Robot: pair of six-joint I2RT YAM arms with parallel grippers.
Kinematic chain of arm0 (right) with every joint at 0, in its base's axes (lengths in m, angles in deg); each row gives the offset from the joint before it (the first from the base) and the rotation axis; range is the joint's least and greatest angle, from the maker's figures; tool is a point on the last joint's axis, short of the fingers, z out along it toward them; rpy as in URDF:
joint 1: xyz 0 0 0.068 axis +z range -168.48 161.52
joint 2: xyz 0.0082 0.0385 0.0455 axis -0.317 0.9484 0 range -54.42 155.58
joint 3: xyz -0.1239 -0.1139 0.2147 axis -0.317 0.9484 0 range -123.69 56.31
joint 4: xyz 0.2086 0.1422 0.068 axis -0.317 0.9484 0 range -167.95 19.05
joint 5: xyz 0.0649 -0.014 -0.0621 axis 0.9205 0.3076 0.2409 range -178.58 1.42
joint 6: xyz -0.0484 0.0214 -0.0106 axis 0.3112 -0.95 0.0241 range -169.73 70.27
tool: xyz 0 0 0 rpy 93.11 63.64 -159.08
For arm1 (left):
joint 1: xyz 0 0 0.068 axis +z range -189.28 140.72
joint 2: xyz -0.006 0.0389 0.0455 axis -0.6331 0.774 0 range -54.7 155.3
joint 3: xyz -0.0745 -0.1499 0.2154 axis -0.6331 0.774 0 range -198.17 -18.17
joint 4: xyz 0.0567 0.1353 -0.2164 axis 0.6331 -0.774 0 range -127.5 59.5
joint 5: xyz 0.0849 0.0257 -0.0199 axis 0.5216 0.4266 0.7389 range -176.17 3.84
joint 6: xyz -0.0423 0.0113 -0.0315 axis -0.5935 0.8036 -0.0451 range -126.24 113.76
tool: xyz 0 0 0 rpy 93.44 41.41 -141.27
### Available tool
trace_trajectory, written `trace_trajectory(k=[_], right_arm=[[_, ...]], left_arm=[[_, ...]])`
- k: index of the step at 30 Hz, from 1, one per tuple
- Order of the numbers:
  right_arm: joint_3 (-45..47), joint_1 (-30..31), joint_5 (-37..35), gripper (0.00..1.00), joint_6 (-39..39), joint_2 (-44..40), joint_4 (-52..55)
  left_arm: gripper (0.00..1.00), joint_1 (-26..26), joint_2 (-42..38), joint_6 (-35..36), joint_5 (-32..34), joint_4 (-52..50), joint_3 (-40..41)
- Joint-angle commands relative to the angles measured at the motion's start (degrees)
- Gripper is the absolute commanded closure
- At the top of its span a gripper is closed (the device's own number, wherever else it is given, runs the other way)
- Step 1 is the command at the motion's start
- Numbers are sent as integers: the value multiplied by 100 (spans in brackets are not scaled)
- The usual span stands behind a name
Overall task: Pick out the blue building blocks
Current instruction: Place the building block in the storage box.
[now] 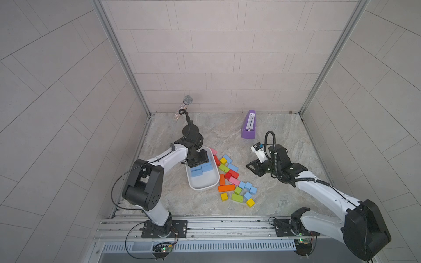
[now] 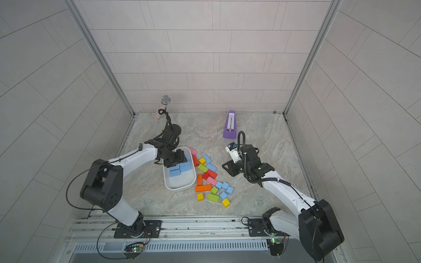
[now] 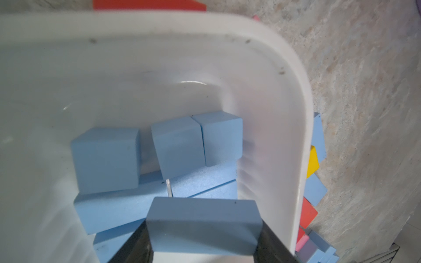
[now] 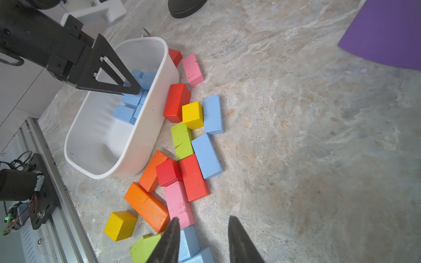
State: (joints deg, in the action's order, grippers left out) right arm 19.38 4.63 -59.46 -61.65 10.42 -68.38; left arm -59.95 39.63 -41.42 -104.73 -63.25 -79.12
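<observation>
Now: left gripper (image 3: 202,230) gripping a blue brick (image 3: 202,224) over the white bin (image 3: 303,127)

L jaws are standing as wide as the brick, one finger pressing on each end. The brick is hanging inside the bin, over other blue building blocks (image 1: 200,169) lying at the bin's far end. Right gripper (image 4: 203,217) is hovering above the table (image 4: 319,159) w/ jaws only slightly apart, holding nothing and touching nothing. A blue cube (image 4: 189,239) is showing just past one finger in the R wrist view. More blue is lying loose in the mixed pile (image 1: 230,180) beside the bin: two bricks (image 4: 213,113) next to the yellow cube (image 4: 193,115), plus a cluster (image 2: 225,187) at the pile's near-right edge.
</observation>
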Motion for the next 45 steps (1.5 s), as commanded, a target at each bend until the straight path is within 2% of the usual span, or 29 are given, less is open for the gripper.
trace_trajectory(k=[1, 8, 15, 22, 30, 34, 38, 42, 45], right_arm=[[31, 46, -109, 63, -144, -77, -112], [50, 74, -161, 63, -126, -33, -137], [67, 88, -161, 63, -111, 3, -156], [76, 88, -179, 63, -71, -24, -121], [65, 103, -196, 63, -86, -4, -132], [-125, 309, -188, 63, -92, 95, -11], [-560, 832, -411, 62, -142, 385, 256], [-981, 1354, -267, 65, -702, 767, -78], [-1381, 1692, -213, 55, -1396, 1257, -410]], left_arm=[[54, -41, 110, -264, 29, 79, -43], [49, -96, 130, -253, -19, 128, -84], [36, -104, 164, -287, -101, 155, -127], [28, -104, 215, -294, -132, 164, -144], [27, -104, 251, -306, -141, 168, -132], [26, -61, 87, -89, -173, 117, -190], [22, 234, -384, 487, -138, -25, -395], [18, 901, -889, 792, -200, -352, -541], [16, 1541, -1183, 936, -279, -498, -330]])
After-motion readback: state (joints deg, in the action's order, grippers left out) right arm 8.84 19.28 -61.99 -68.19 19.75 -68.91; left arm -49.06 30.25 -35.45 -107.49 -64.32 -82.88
